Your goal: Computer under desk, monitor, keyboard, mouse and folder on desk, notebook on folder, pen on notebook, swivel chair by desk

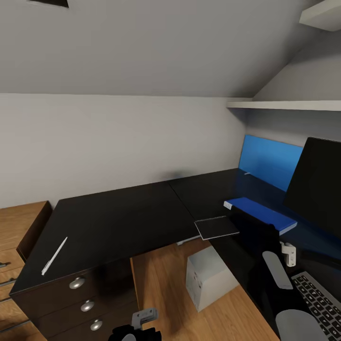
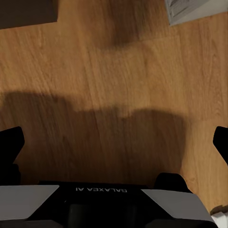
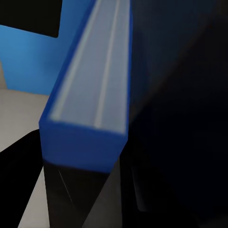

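Right end effector (image 1: 288,253) nearer, grip state indiscernible; notebook (image 1: 217,228) lay beyond-left on surface (image 1: 118,213), just beside folder (image 1: 260,214), long axis crosswise.

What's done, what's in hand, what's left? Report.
Done: monitor, keyboard and folder are on the desk, computer on the floor beside it. In hand: right wrist camera sits close against the folder; grip unclear. Remaining: notebook lies off the folder, pen far across the desk.

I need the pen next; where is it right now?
In the head view the pen lies on the desk's left wing, near its front-left corner, above the drawers, far from the folder.
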{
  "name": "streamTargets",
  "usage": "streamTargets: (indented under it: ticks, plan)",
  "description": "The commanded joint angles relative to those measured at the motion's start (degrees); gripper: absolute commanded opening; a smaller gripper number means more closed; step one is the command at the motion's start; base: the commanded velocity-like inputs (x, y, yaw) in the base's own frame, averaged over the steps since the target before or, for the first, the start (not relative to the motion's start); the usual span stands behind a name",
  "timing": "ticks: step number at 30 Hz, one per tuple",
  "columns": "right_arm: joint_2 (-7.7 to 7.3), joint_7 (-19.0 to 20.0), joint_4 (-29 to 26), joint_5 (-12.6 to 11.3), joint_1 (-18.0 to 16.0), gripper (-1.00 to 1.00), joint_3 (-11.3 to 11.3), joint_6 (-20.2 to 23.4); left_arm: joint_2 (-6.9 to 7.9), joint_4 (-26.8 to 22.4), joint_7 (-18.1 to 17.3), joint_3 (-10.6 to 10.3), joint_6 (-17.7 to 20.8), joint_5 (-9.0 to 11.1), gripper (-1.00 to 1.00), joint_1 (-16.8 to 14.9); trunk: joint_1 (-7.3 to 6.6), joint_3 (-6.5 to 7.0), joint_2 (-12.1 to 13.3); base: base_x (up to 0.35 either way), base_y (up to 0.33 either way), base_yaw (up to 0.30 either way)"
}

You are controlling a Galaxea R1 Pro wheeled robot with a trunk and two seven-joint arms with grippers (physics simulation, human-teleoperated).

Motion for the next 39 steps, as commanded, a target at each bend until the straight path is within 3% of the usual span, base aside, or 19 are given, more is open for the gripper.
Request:
streamTargets:
  ticks: [1, 21, 39]
  plan:
    - [-0.06, -0.2, -0.05, -0.35, -0.03, -1.0, 0.05, -0.24, 0.05, -0.09, 0.42, -0.15, 0.02, 0.35, 1.0, -0.08, 0.0, -0.06, -0.03, 0.0, 0.0, 0.0]
    - [-0.22, -3.43, 0.5, -0.53, -0.03, -1.0, 0.0, 0.28, 0.05, -0.09, 0.44, -0.15, 0.04, 0.52, 1.0, -0.08, 0.0, -0.06, -0.03, 0.0, 0.0, 0.0]
    - [-0.25, -3.62, 0.51, -0.46, -0.03, -1.0, 0.0, 0.29, 0.14, -0.09, 0.3, -0.06, 0.03, 0.58, 1.0, -0.09, 0.0, -0.06, -0.03, 0.001, -0.001, 0.0]
